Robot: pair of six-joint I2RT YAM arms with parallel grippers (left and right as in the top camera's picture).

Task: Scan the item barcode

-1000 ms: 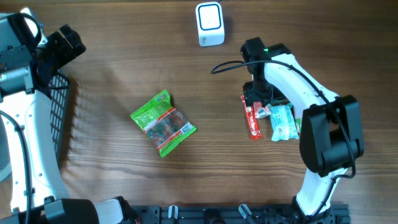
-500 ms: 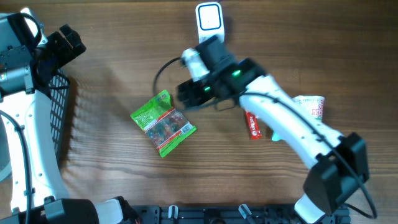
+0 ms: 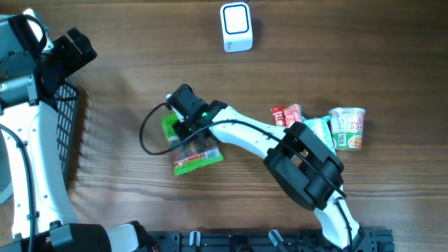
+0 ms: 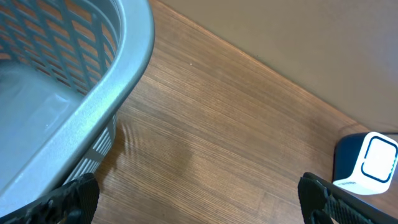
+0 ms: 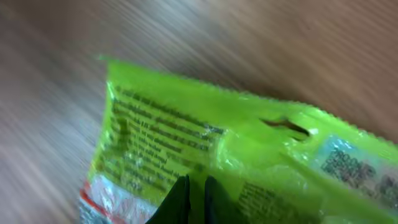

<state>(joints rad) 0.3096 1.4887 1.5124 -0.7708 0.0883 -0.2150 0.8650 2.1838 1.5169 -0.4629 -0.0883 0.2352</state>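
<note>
Overhead: right end effector (image 3: 183, 127) pinches shut on the green snack packet (image 3: 197, 157), lying on the bench (image 3: 126, 84) below-left of the white scanner (image 3: 236, 26) (left end effector (image 4: 205, 199) spread wide).

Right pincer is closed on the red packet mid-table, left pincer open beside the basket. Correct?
Wrong packet: the right pincer is closed on the green packet, as the right wrist view shows. The red packet lies apart, over by the cup. The left pincer is open beside the basket.
</note>
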